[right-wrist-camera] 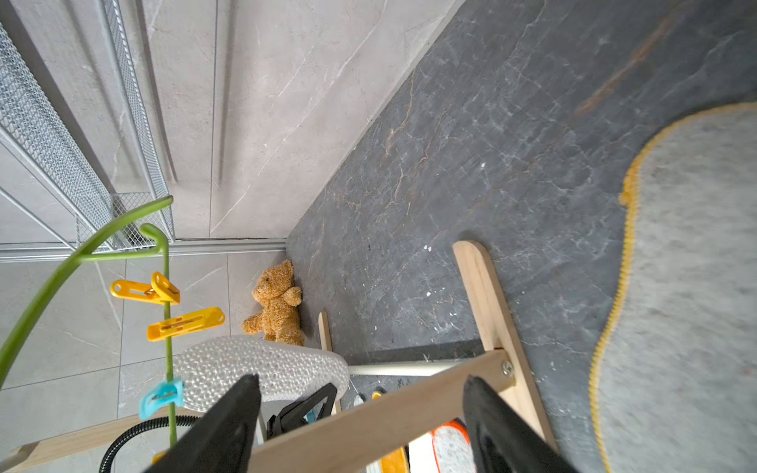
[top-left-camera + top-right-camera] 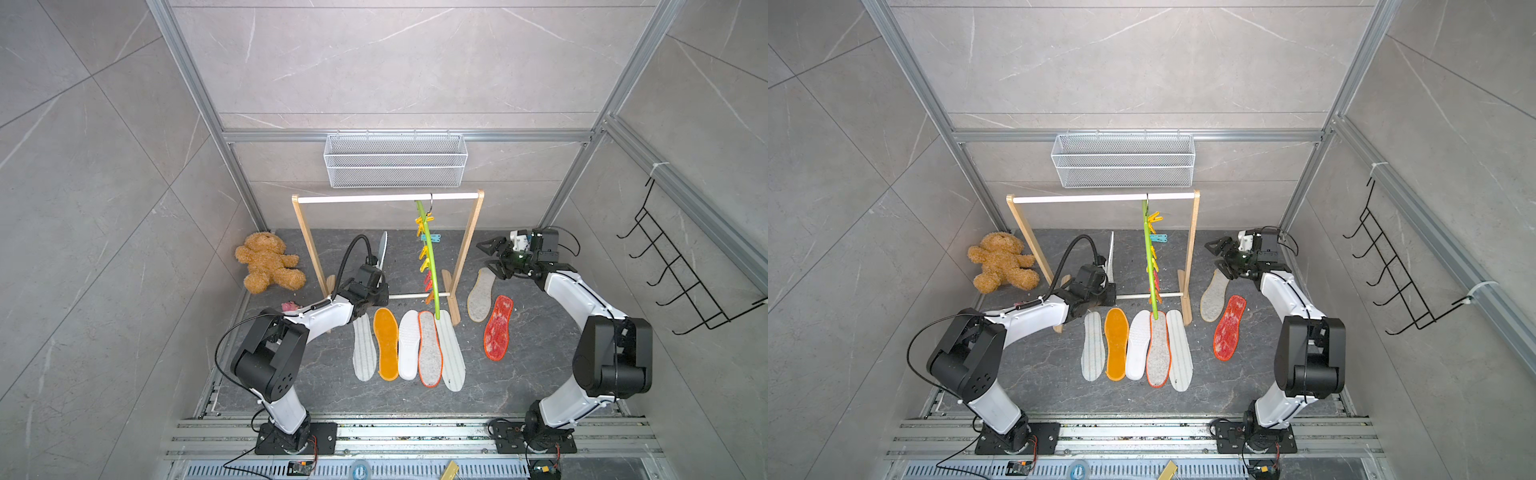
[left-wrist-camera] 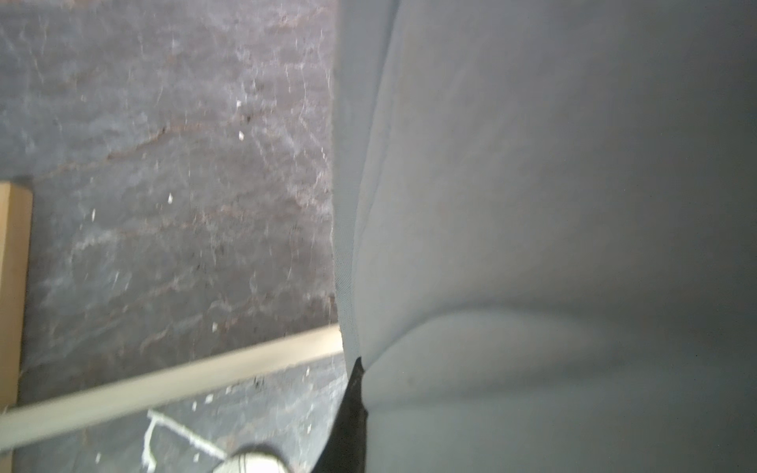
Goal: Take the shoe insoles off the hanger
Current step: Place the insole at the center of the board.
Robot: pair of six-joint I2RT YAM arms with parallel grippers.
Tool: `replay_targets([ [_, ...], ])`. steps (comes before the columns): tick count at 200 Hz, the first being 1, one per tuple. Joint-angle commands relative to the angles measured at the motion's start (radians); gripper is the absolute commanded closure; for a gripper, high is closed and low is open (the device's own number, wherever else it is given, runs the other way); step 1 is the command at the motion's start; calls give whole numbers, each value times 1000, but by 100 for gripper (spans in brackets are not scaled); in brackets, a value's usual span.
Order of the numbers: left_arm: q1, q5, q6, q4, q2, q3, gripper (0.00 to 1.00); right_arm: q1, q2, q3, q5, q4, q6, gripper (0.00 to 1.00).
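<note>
Blue-grey insole [image 2: 383,248], pinched upright in our left gripper [image 2: 376,286], likely bound for the row [image 2: 409,345]; right gripper [image 2: 489,254] gapes empty.

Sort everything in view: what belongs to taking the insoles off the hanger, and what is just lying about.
Job: lime-green hanger; its clips; blue-grey insole, gripped upright; seven insoles flat on the floor.
Just there: teddy bear; wire basket; black wall hooks; wooden rack, which only carries the hanger.
</note>
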Motion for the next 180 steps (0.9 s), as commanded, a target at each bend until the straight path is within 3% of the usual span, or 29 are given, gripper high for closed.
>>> replay_targets([
  [1,-12,-3,-26,-37,-75,-21,100,-6,-77,-52,21,8,-61,19],
  [76,-27,6,-72,-102,-211,-139,100,-33,-209,-163,47,-91,-179,19],
  [180,-31,-3,-147,-203,-385,-266,100,-56,-326,-289,45,-104,-214,17],
])
